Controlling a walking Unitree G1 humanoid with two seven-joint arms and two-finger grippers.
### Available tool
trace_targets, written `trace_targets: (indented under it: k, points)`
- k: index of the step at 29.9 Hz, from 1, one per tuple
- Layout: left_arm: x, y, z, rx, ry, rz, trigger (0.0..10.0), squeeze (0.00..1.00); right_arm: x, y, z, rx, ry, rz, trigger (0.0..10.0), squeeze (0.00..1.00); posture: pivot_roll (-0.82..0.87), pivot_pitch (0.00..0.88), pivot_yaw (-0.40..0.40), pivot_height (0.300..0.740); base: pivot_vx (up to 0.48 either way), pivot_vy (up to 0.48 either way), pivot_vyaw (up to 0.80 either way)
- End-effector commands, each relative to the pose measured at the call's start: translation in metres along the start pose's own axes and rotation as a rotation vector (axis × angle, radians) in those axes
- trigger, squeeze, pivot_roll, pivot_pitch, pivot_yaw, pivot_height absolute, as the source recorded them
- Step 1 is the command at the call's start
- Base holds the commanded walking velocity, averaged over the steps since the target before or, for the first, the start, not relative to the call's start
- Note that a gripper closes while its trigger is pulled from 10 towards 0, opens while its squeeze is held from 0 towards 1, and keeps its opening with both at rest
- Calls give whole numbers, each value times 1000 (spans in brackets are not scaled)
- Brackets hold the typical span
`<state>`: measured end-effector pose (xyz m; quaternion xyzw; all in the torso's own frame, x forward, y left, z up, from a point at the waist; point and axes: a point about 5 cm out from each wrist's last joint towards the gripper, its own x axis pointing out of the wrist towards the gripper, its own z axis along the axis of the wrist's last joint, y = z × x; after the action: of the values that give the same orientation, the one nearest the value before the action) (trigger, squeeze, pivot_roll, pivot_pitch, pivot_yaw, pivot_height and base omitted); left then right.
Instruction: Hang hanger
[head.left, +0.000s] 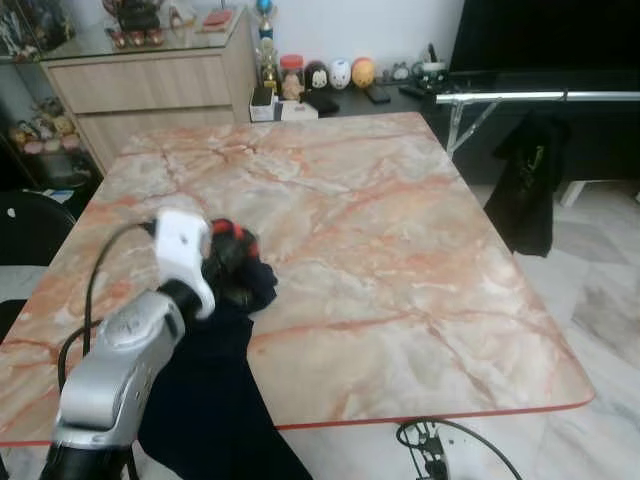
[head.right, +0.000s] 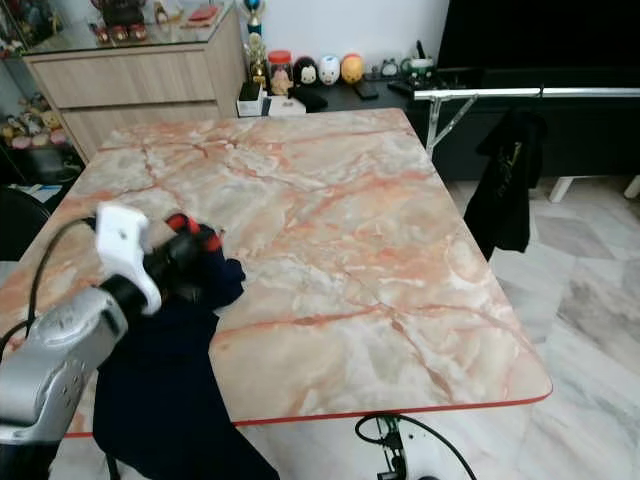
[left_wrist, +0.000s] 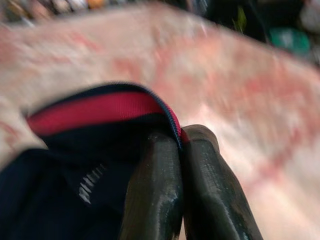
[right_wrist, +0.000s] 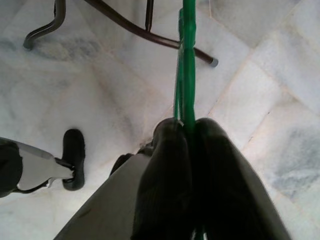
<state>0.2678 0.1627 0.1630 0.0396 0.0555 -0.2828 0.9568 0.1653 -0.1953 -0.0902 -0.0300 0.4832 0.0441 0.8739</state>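
We see a pink-veined marble table (head.left: 380, 250) taking up most of the room ahead. Left gripper (left_wrist: 181, 145) is over the table's near-left part, fingers (left_wrist: 155, 190) pinched together on the red-trimmed collar of a dark navy garment (head.left: 215, 400); the garment drapes off the table's near edge. Right gripper (right_wrist: 187, 131) is clamped on a green hanger (right_wrist: 188, 55), held at about table height over the white marble floor (right_wrist: 110, 100), near a dark metal chair leg (right_wrist: 145, 34). Beyond the table's far edge: a wooden cabinet (head.left: 150, 85) and a row of figurines (head.left: 325, 72) on a dark shelf. Beside the table's far-right corner, a metal clothes rail (head.left: 540, 97) with a black garment (head.left: 528, 185) hanging. Cable (head.left: 450, 445) on the right arm by the near edge.
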Motion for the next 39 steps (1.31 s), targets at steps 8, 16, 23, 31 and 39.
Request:
trace_targets:
  k: [8, 16, 23, 31, 39]
  points:
    - [-23, 1, -18, 40, 134, -10, 10000, 0, 0, 1, -1, -15, 8, 8, 10000, 0, 24, 0, 19, 740, 0, 0, 0]
    - [-21, 2, -29, -11, 128, 25, 10000, 1000, 0, 0, 0, -31, 13, 13, 10000, 0, 21, 0, 15, 740, 0, 0, 0]
    - [-24, -2, -35, -31, 141, 10, 10000, 1000, 0, 0, 0, -31, 11, 9, 10000, 0, 18, 0, 15, 740, 0, 0, 0]
    - [-36, 10, -35, -17, 157, 47, 10000, 1000, 0, 0, -1, -33, 12, 10, 10000, 0, 18, 0, 14, 740, 0, 0, 0]
    - [-54, 29, -21, 4, 124, 68, 10000, 1000, 0, -1, 0, -35, 11, 9, 10000, 0, 23, 0, 12, 740, 0, 0, 0]
